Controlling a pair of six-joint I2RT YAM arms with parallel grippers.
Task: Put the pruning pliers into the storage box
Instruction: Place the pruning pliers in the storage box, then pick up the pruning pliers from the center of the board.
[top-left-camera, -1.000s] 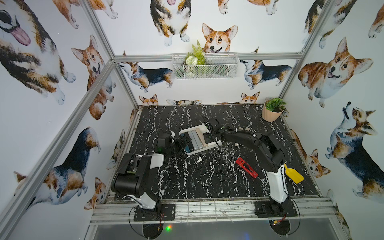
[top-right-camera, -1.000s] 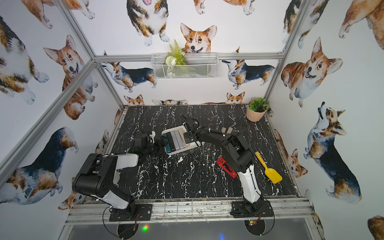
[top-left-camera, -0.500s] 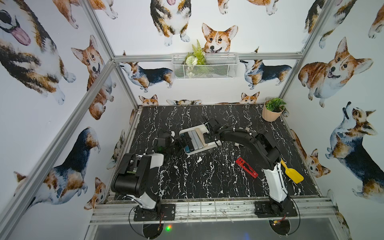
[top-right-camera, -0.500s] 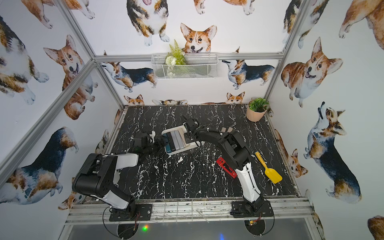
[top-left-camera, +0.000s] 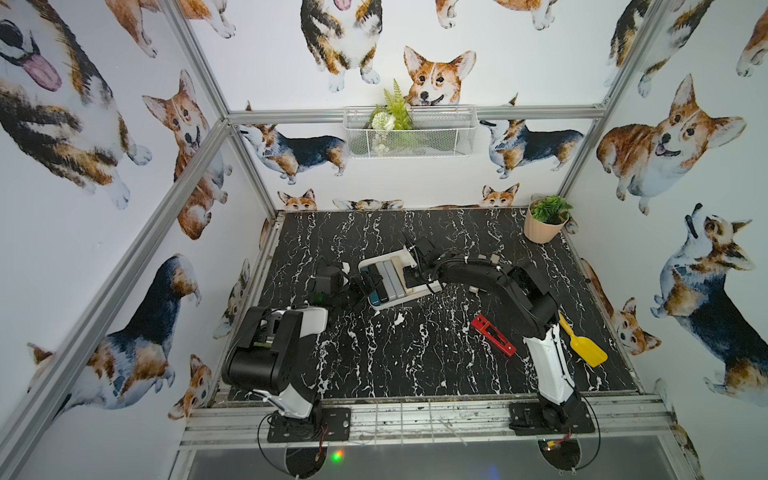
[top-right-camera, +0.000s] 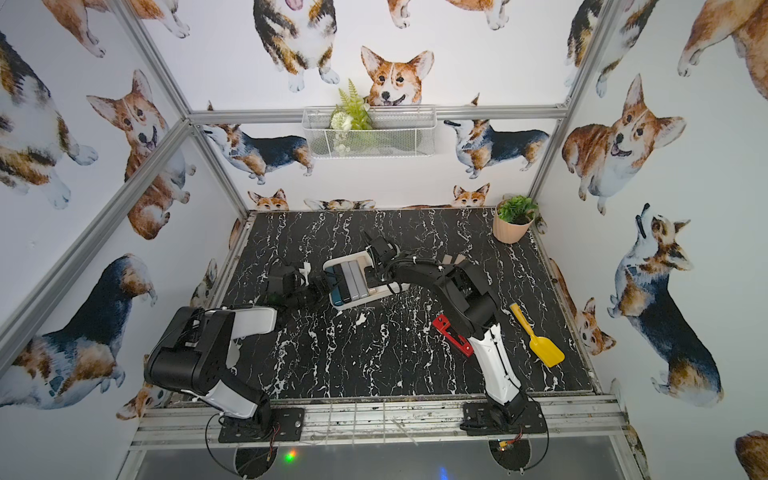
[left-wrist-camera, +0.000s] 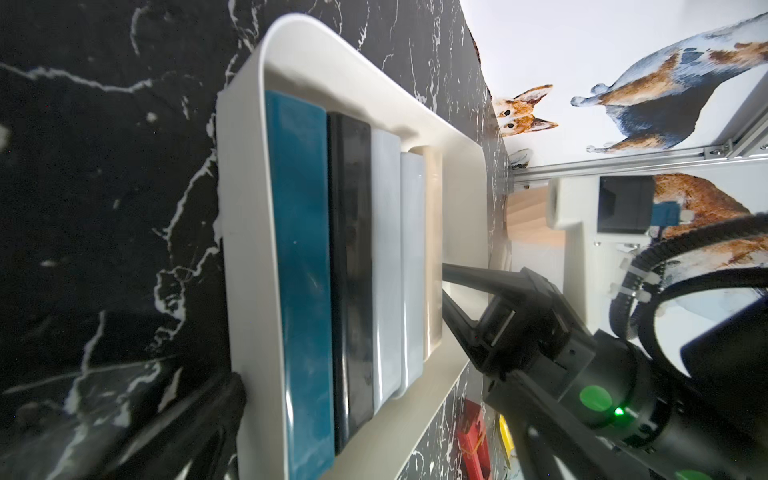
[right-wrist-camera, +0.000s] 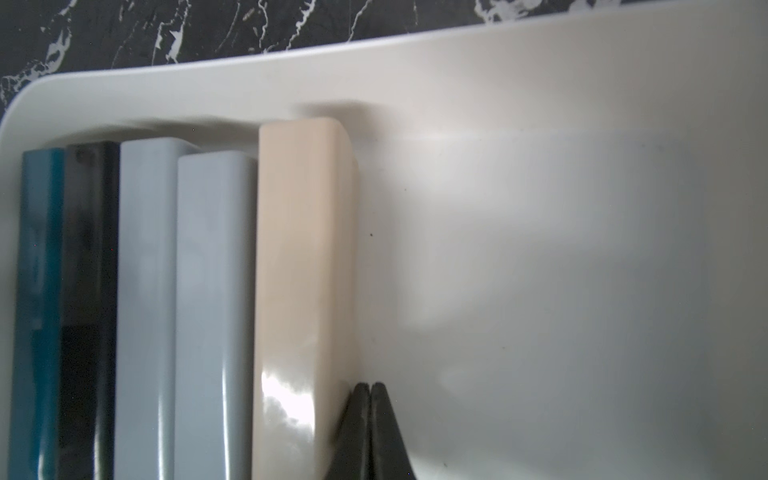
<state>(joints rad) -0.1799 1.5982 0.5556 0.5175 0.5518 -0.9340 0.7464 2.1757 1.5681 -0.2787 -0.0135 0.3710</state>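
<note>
The storage box is a shallow white tray in mid-table. Side by side in it lie a teal bar, a black bar, two grey bars and a beige bar. My right gripper is shut and empty, its tips on the box floor against the beige bar's side. My left gripper stands open at the box's left end; one of its fingers lies outside the wall by the teal bar. A red bar lies on the table, front right.
A yellow shovel lies right of the red bar, beside the right arm's base link. A potted plant stands at the back right corner. A white wire basket hangs on the back wall. The tabletop is black marble.
The right arm's elbow has shifted slightly, showing more of the shovel's handle. Its gripper stays shut beside the beige bar. The left arm, box and bars have not visibly moved.
</note>
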